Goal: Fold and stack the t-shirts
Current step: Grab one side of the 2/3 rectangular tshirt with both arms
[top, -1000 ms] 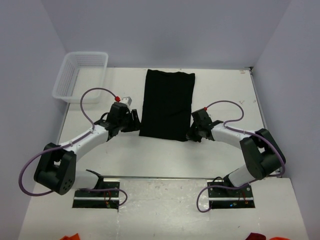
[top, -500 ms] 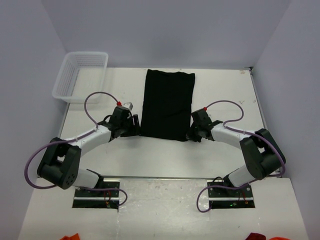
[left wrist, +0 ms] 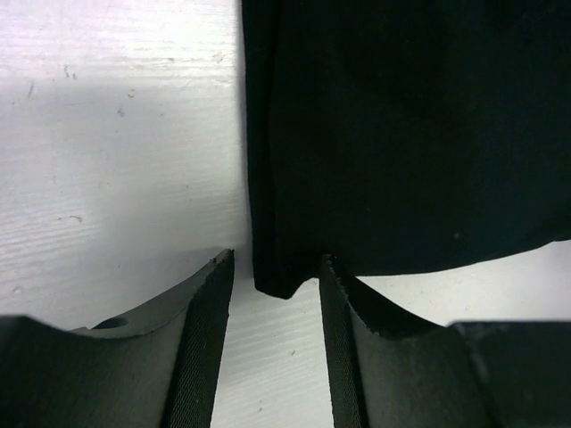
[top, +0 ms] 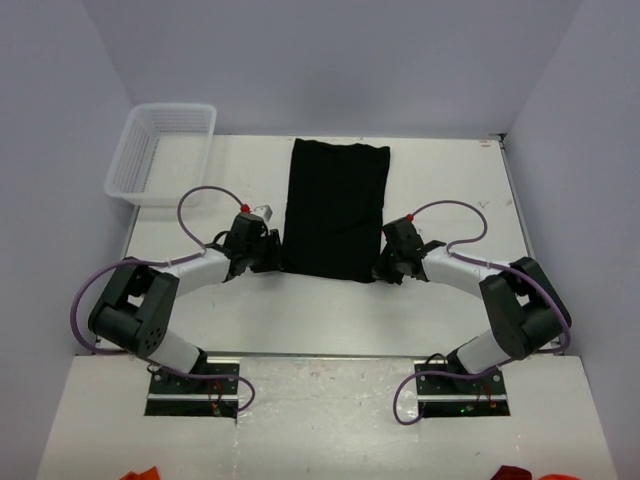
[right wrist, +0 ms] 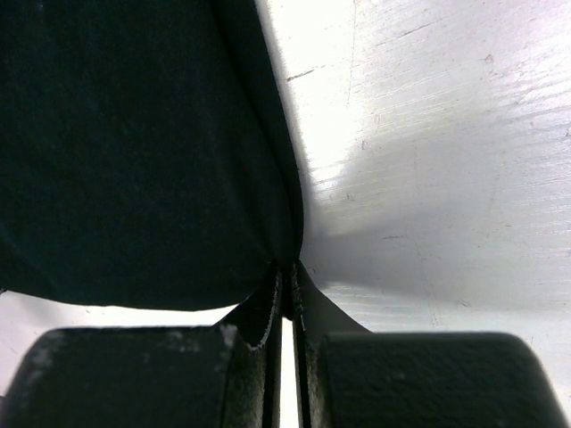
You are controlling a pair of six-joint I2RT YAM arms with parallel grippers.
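One black t-shirt (top: 335,208) lies folded into a long strip on the white table. My left gripper (top: 272,256) is open at its near left corner. In the left wrist view the corner (left wrist: 284,283) sits just inside the tips of my open left gripper (left wrist: 275,267). My right gripper (top: 381,268) is shut on the near right corner. In the right wrist view the cloth (right wrist: 134,152) is pinched at its edge by my right gripper (right wrist: 287,272).
A white plastic mesh basket (top: 160,152) stands at the back left of the table (top: 450,190). Grey walls close in the back and sides. Orange and red cloth scraps (top: 140,474) show below the table's near edge.
My left gripper has moved right, toward the shirt's near left corner, and its arm has folded in. The right gripper and the shirt have stayed still.
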